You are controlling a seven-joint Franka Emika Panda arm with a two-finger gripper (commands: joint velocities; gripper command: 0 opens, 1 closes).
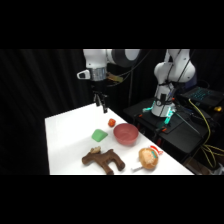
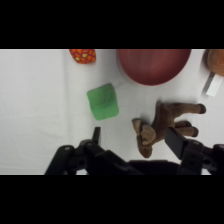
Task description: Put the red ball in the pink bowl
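The red ball [image 1: 112,122] lies on the white table just behind and left of the pink bowl [image 1: 125,134], a small gap between them. In the wrist view the red ball [image 2: 83,55] sits at the top edge, left of the pink bowl [image 2: 153,65], which is empty. My gripper [image 1: 101,105] hangs above the table, up and to the left of the ball, touching nothing. Seen from the wrist, the gripper [image 2: 135,139] is open, its fingers spread wide with nothing held between them.
A green block [image 1: 99,135] lies left of the bowl, a brown plush animal [image 1: 104,160] in front of it. A tan-orange round toy [image 1: 148,157] with red and white parts sits at the front right. Dark equipment with cables [image 1: 200,115] stands beyond the table's right edge.
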